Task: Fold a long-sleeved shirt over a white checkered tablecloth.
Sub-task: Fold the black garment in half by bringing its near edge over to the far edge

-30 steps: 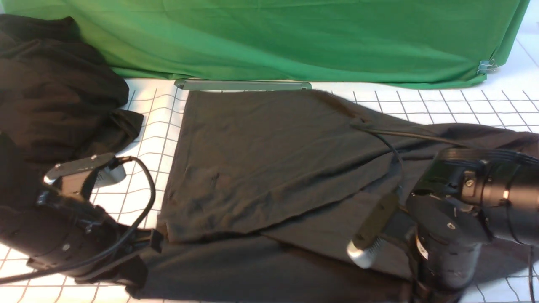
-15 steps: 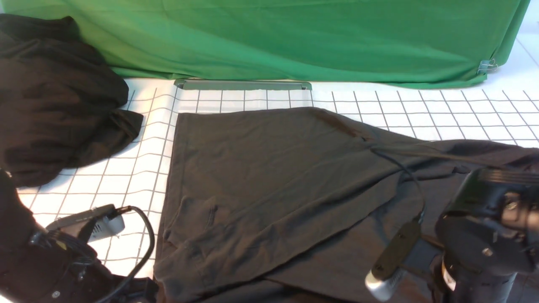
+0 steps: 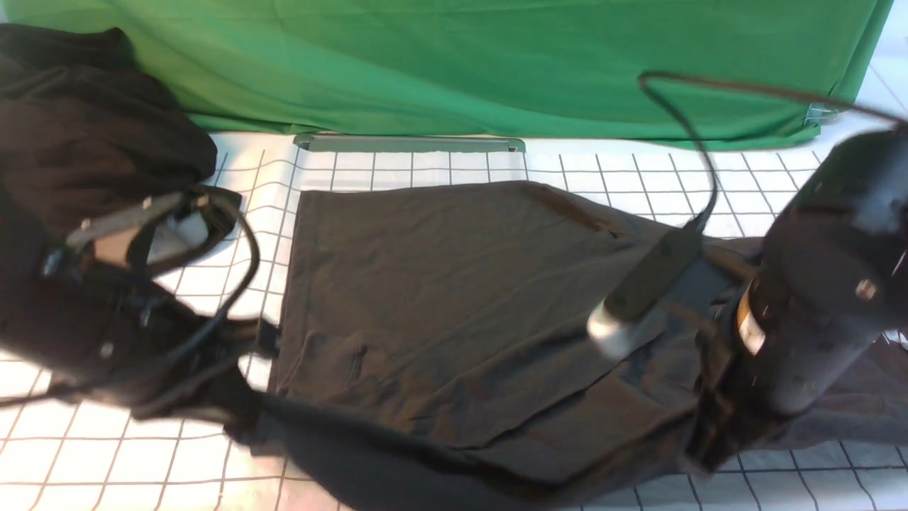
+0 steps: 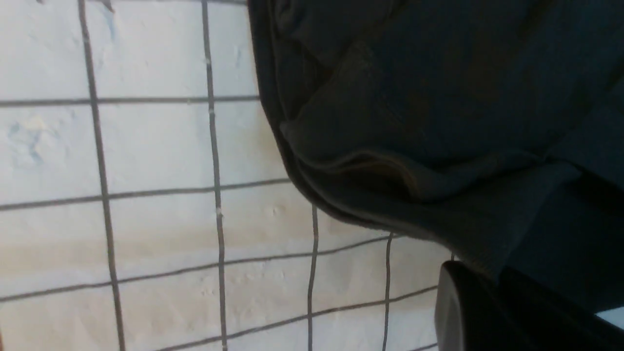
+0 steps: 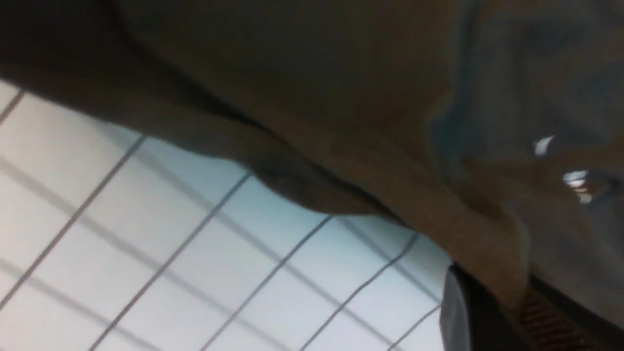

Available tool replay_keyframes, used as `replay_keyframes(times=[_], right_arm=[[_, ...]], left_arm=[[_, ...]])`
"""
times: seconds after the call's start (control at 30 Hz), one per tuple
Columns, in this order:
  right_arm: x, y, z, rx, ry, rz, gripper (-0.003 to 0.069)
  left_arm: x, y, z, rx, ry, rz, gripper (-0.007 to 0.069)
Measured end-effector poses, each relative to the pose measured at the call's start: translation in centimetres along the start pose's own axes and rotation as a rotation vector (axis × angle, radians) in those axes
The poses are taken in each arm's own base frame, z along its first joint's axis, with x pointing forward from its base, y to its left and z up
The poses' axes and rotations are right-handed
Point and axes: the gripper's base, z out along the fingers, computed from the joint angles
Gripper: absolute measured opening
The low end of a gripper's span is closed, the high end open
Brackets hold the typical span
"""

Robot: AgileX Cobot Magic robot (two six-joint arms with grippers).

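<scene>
The dark charcoal long-sleeved shirt (image 3: pixel 454 298) lies spread on the white checkered tablecloth (image 3: pixel 709 177), its near edge lifted off the cloth at both sides. My left gripper (image 3: pixel 248 419) is shut on the shirt's near left corner, and the left wrist view shows the fabric (image 4: pixel 414 97) running into the closed jaws of that gripper (image 4: pixel 497 278). My right gripper (image 3: pixel 699 447) is shut on the near right edge. In the right wrist view the cloth (image 5: pixel 341 73) is pinched in the gripper (image 5: pixel 519 297) above the grid (image 5: pixel 146 243). No chest print or neck label shows.
A deeper black heap of cloth (image 3: pixel 92 142) sits at the far left, partly behind my left arm. A green fabric backdrop (image 3: pixel 461 64) closes off the back, with a grey bar (image 3: pixel 411 144) at its foot. Camera cables loop off both wrists.
The shirt first slid toward me, baring grid squares at the back. Since then both arms have risen and moved forward, lifting the shirt's near edge.
</scene>
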Motion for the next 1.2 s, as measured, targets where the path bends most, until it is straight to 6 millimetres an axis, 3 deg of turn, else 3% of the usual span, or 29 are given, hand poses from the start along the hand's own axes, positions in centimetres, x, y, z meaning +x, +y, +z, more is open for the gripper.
replay_keyframes(times=[0.27, 0.43, 0.53, 0.83, 1.07, 1.2], right_arm=[[-0.5, -4.8, 0.2, -0.002, -0.081, 0.170, 0.0017], [-1.2, -7.3, 1.3, -0.014, -0.096, 0.240, 0.0017], [-2.5, -9.1, 2.3, -0.006, -0.094, 0.271, 0.0017], [-8.0, -12.1, 4.5, -0.003, -0.125, 0.282, 0.0017], [-13.0, -13.9, 6.1, 0.006, -0.178, 0.278, 0.0017], [-15.2, -14.7, 7.3, 0.015, -0.208, 0.281, 0.0017]], left_arm=[[-3.1, -1.1, 0.0, 0.032, -0.059, 0.005, 0.0013], [-5.6, -1.1, 1.4, 0.025, -0.063, -0.027, 0.0014], [-8.3, -0.9, 2.7, 0.024, -0.060, -0.075, 0.0014], [-15.3, 0.1, 5.6, 0.056, -0.082, -0.154, 0.0014], [-19.2, 2.0, 7.4, 0.063, -0.074, -0.241, 0.0014], [-20.4, 3.1, 8.2, 0.060, -0.102, -0.272, 0.0014]])
